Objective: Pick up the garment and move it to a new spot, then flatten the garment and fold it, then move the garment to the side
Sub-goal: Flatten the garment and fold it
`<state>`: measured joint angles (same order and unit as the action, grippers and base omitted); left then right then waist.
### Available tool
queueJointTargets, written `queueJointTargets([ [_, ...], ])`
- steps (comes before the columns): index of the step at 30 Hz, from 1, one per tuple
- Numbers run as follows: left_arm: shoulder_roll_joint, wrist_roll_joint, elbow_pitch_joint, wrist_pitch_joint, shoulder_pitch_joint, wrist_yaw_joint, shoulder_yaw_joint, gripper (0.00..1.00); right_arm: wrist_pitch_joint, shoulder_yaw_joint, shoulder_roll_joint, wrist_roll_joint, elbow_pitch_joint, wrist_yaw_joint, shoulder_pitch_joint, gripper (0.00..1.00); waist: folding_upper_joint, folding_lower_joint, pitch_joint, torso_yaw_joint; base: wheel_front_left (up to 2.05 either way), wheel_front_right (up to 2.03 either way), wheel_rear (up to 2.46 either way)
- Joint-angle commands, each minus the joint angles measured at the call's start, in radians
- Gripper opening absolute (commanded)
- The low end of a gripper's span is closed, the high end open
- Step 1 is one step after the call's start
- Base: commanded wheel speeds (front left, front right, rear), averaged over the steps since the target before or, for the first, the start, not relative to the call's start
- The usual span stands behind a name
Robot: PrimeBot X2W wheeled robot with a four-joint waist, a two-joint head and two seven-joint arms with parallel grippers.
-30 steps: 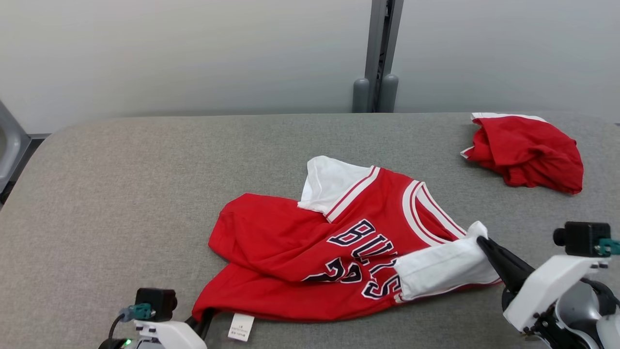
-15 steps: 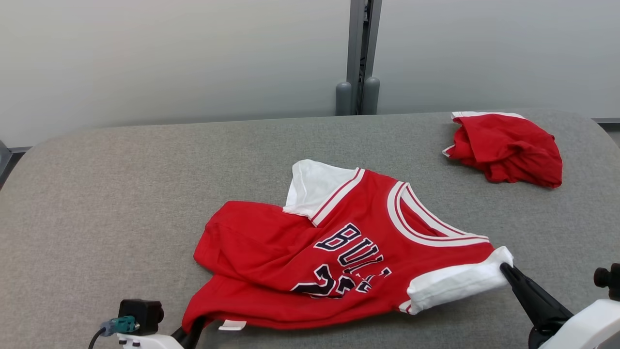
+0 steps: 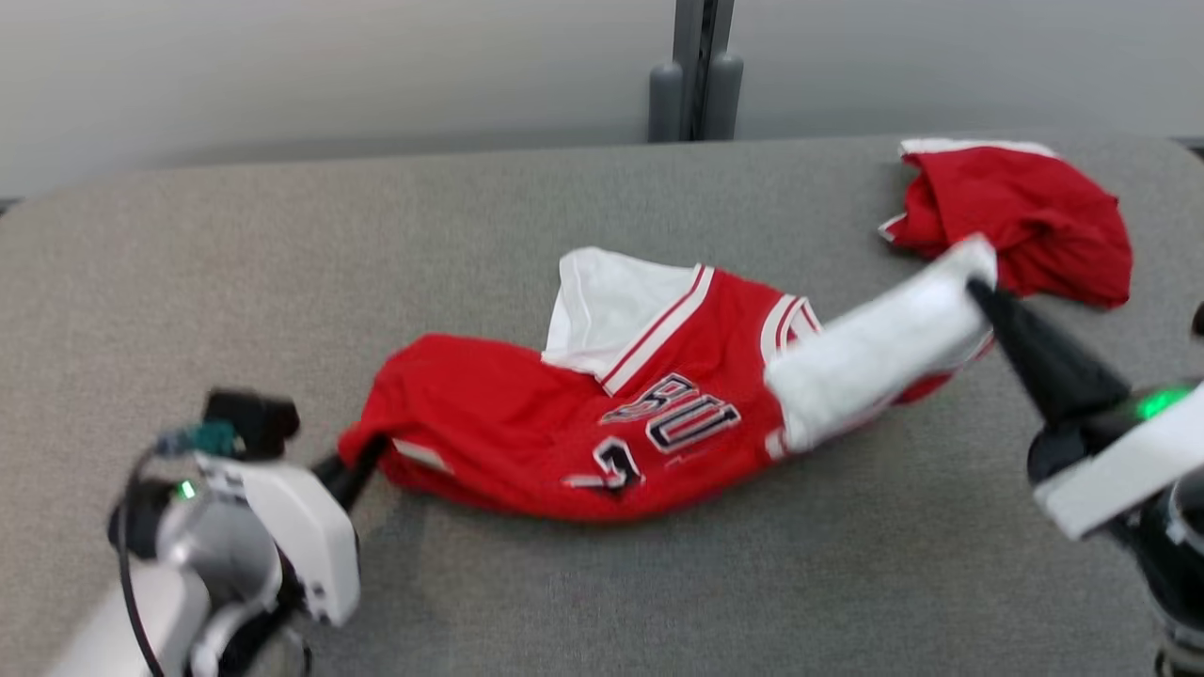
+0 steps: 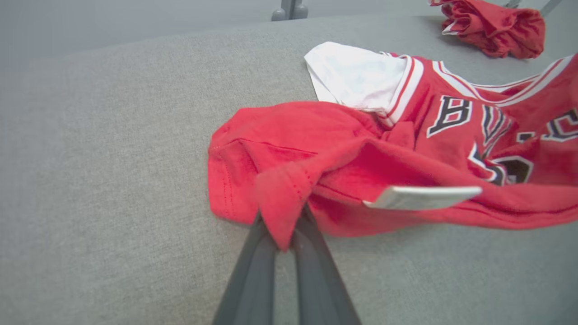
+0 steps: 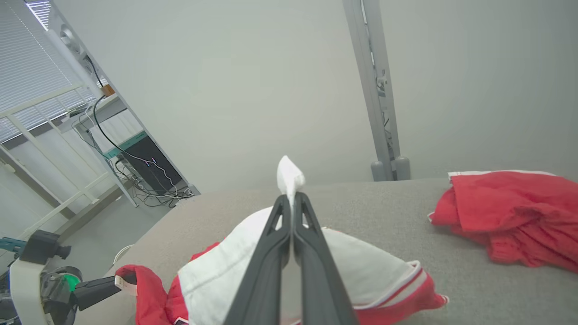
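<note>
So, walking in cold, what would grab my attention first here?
A red basketball jersey with dark lettering, strung across the middle of the grey table between the two arms. The right end effector is shut on its white sleeve, holding that raised at the right, while the left end effector pinches the red hem at the left. A second crumpled red garment lies at the table's far right corner.

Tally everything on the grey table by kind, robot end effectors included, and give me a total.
red-and-white jersey: 1
crumpled red garment: 1
end effectors: 2, the left end effector and the right end effector, both shut on the red-and-white jersey
Total: 4
</note>
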<state>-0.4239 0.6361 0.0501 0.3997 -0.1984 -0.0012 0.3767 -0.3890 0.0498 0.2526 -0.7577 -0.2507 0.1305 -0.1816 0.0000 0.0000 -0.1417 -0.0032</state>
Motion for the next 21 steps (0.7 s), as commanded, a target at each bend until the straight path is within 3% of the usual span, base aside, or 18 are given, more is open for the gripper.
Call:
queueJointTargets([
  [1, -0.017, 0.012, 0.012, 0.022, -0.059, -0.017, -0.009, 0.00, 0.018, 0.001, 0.021, -0.013, 0.009, 0.001, -0.059, 0.00, 0.0000, 0.0000, -0.078, 0.002, 0.00, 0.00, 0.00],
  [7, -0.070, 0.075, 0.118, 0.233, -0.379, -0.103, 0.012, 0.00, 0.086, 0.068, 0.095, -0.074, 0.138, 0.001, -0.412, 0.00, 0.0000, 0.0000, -0.236, 0.006, 0.00, 0.00, 0.00],
  [14, -0.091, 0.211, 0.272, 0.559, -0.773, -0.127, 0.040, 0.00, 0.162, 0.150, 0.144, -0.115, 0.391, 0.001, -0.863, 0.00, 0.0000, 0.0000, -0.399, -0.018, 0.00, 0.00, 0.00],
  [18, -0.089, 0.196, 0.365, 0.602, -0.976, -0.126, 0.032, 0.00, 0.238, 0.177, 0.143, -0.136, 0.532, 0.001, -1.086, 0.00, 0.0000, 0.0000, -0.457, -0.039, 0.00, 0.00, 0.00],
  [21, -0.083, 0.156, 0.428, 0.563, -1.111, -0.126, 0.029, 0.00, 0.315, 0.194, 0.138, -0.140, 0.635, 0.000, -1.236, 0.00, 0.0000, 0.0000, -0.485, -0.054, 0.00, 0.00, 0.00],
])
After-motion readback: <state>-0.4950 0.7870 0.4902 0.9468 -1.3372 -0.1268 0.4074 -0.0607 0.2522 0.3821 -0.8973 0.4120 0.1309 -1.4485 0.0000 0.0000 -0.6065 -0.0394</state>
